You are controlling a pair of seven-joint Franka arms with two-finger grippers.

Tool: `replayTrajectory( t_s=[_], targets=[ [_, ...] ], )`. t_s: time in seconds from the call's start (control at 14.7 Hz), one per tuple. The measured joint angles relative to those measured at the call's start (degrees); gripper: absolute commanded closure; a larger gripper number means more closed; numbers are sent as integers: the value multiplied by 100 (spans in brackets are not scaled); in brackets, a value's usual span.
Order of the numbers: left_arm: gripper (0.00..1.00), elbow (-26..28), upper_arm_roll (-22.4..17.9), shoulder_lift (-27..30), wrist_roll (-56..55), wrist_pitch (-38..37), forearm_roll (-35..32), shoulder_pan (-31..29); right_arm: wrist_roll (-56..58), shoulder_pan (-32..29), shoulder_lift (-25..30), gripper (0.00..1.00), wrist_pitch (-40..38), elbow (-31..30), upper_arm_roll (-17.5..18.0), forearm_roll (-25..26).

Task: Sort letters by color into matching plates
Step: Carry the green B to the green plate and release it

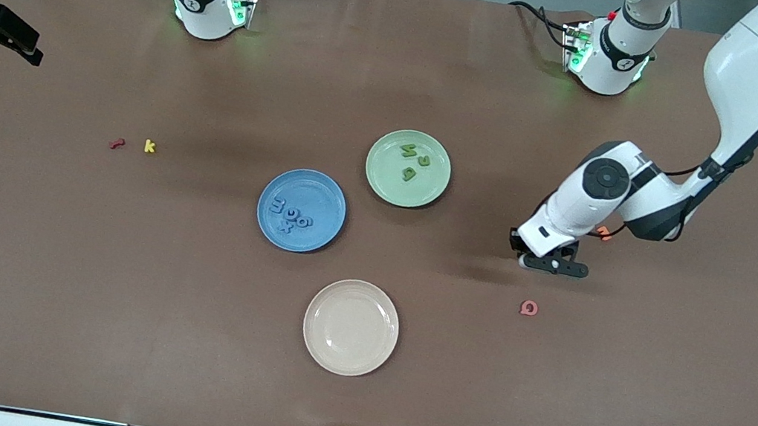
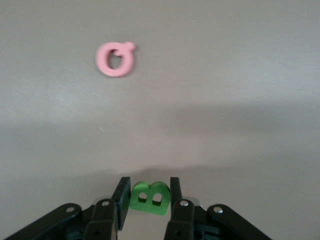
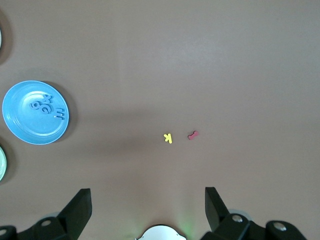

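Note:
My left gripper (image 1: 555,266) hangs low over the bare table at the left arm's end, shut on a green letter B (image 2: 150,197); both fingers press its sides in the left wrist view (image 2: 149,185). The pale green plate (image 1: 391,183) holds three green letters (image 1: 411,161). The blue plate (image 1: 311,188) beside it, nearer the front camera, holds several blue letters (image 1: 290,215); it also shows in the right wrist view (image 3: 22,127). My right gripper (image 3: 146,192) is open and empty, high above the right arm's base, and is at the left edge of the front view.
A cream plate (image 1: 351,327) lies nearest the front camera. A pink letter (image 1: 528,308) lies close to my left gripper, also in the left wrist view (image 2: 115,59). An orange letter (image 1: 605,234) peeks from under the left arm. A yellow k (image 1: 149,146) and a red letter (image 1: 116,144) lie toward the right arm's end.

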State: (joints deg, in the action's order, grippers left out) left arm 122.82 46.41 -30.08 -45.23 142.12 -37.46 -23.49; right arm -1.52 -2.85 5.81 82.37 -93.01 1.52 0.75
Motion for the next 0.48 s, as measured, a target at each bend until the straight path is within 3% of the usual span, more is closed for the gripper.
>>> replayTrajectory(
  t_s=[0.27,0.48],
  targets=[
    [78,-186,897,47,-745,-735,364,89,0,268,85,0,1,-35,-271,-1],
    [78,-263,1034,40,-1613,-912,408,783,1,277,119,0,26,-86,-309,-1]
  ],
)
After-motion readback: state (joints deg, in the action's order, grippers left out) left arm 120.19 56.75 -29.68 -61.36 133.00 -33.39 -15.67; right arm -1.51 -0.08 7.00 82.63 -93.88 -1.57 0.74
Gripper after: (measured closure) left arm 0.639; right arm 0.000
